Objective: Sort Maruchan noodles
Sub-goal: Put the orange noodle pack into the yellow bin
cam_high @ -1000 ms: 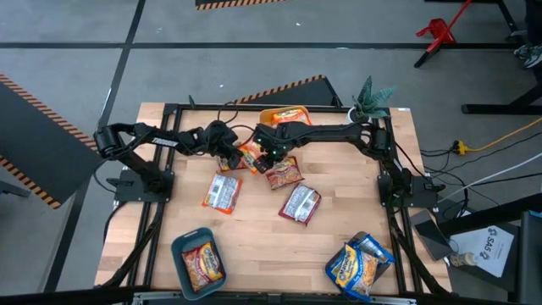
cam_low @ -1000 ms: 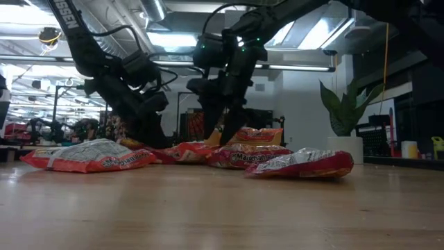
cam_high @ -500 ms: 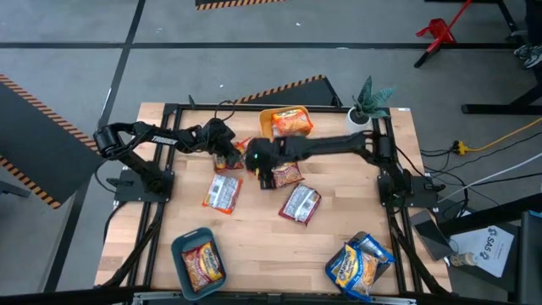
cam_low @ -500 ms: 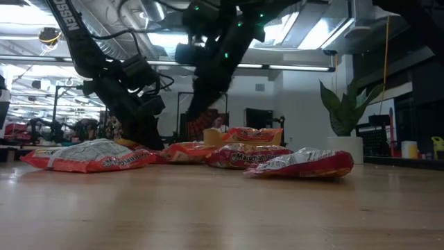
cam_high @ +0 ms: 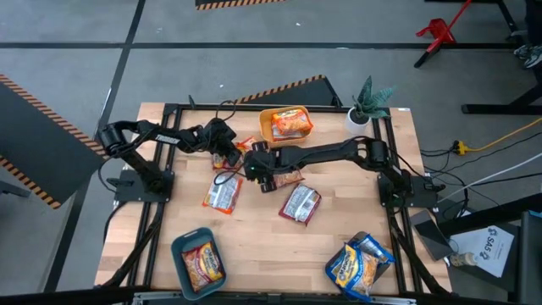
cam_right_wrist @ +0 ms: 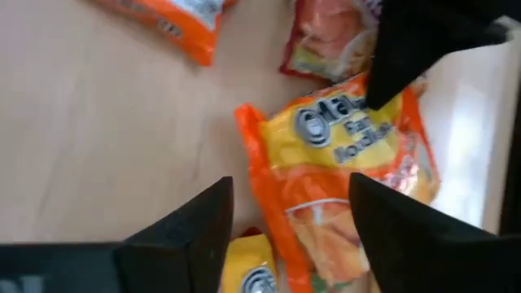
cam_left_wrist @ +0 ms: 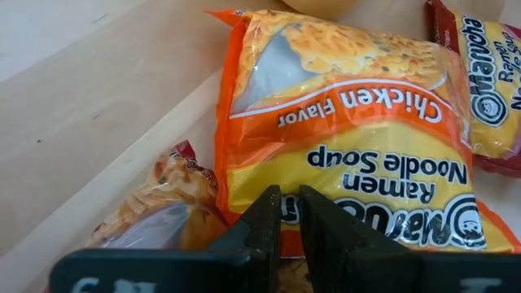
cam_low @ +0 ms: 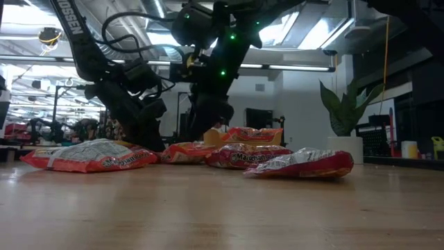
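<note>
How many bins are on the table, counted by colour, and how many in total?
orange bin: 1
teal bin: 1
grey bin: 1
Total: 3 bins

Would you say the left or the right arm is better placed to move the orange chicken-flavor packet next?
Left, probably. The left gripper is already pinched on the edge of the orange chicken packet, while the right gripper hangs open above it, holding nothing.
</note>
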Controlling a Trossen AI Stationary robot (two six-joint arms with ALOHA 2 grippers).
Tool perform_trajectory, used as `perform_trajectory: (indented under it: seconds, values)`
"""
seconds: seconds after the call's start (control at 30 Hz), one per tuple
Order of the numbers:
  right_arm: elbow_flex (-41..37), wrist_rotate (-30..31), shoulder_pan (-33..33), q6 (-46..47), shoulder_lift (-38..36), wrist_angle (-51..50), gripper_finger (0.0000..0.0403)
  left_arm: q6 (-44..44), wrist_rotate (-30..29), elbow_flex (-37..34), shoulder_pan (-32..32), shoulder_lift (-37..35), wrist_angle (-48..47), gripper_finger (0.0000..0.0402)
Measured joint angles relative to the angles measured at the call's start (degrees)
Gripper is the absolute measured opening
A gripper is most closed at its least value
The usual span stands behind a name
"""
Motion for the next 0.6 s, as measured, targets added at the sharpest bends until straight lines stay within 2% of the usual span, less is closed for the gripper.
perform_trajectory:
  seconds: [0.23,0.3,0.4,0.6]
  values:
    - [0.0,-1.0,-0.1,-0.6,3.2,-1.3,0.0323,-0.8,0.2,0.0,0.0,0.0,0.0,0.0042]
    - [-0.1,2.7,0.2,-0.9,4.4,-1.6,0.0339,-1.1,0.5,0.0,0.0,0.0,0.0,0.0042]
    - [0.0,9.7,0.5,-1.1,4.8,0.1,0.0348,-1.4,0.7,0.0,0.0,0.0,0.0,0.0042]
    - [0.1,12.2,-1.7,-1.4,4.8,5.6,0.0341,-1.5,1.1,0.0,0.0,0.0,0.0,0.0043]
